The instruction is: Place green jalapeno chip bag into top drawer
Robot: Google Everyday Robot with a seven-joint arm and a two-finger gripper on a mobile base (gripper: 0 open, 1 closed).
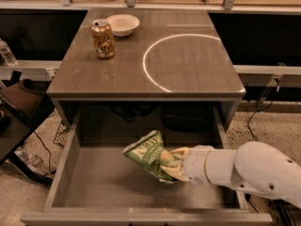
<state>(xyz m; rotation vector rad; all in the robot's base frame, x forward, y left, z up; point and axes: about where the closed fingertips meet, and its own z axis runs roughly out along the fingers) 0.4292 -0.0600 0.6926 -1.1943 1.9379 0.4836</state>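
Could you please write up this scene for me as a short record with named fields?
top drawer: pulled open below the tabletop
green jalapeno chip bag: held tilted inside the top drawer; contact with the bottom unclear
gripper: inside the top drawer, right of centre, shut on the bag's lower right end
soda can: upright on the tabletop, far left
white bowl: behind the soda can, slightly to its right
task status: bag not yet released

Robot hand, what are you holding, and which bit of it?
The gripper, inside the open drawer on its right side, holds the green chip bag by its lower right end.
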